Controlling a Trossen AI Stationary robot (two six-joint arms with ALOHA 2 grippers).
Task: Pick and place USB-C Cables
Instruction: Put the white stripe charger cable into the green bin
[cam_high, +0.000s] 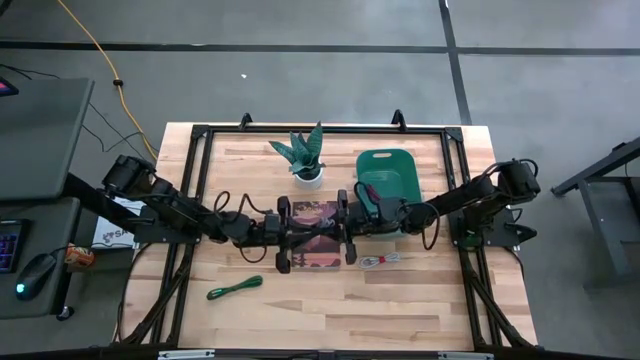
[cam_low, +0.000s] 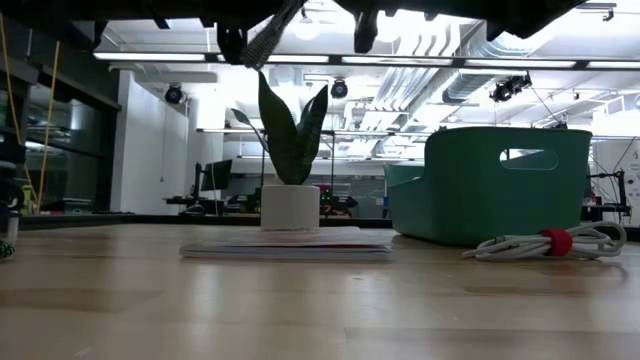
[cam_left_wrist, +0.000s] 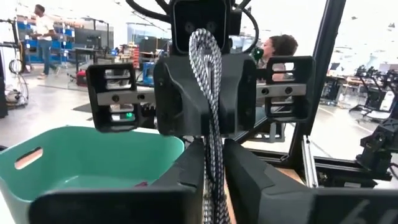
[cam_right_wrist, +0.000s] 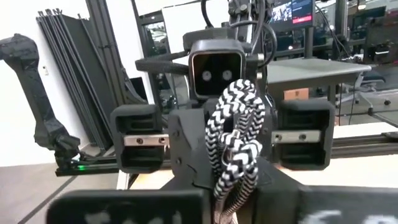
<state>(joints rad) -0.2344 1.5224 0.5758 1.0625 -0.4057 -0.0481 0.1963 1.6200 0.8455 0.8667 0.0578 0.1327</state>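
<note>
A black-and-white braided cable (cam_left_wrist: 208, 74) is held in the air between my two grippers, which face each other fingertip to fingertip over a flat book (cam_high: 312, 212) at mid-table. My left gripper (cam_high: 284, 238) and my right gripper (cam_high: 344, 232) are both shut on it. In the right wrist view its folded loops (cam_right_wrist: 239, 134) bunch in front of the left gripper. In the low view a strand (cam_low: 264, 42) hangs near the top edge. A green cable (cam_high: 235, 288) lies near the front left. A white cable with a red tie (cam_high: 380, 260) lies right of the book. My left gripper pinches the braided cable's strands (cam_left_wrist: 212, 180) between its two fingers, coming level from the table's left; the cable is lifted clear and runs on up across the right gripper's front. My right gripper pinches the bundle just below its looped end (cam_right_wrist: 231, 193), coming level from the table's right; the loops stand up above its fingers.
A green bin (cam_high: 388, 175) stands at the far right of the book, and a potted plant (cam_high: 306, 160) stands behind the book. The black frame rails (cam_high: 190, 180) run along the table's sides. Bare wood lies along the near edge (cam_high: 330, 320).
</note>
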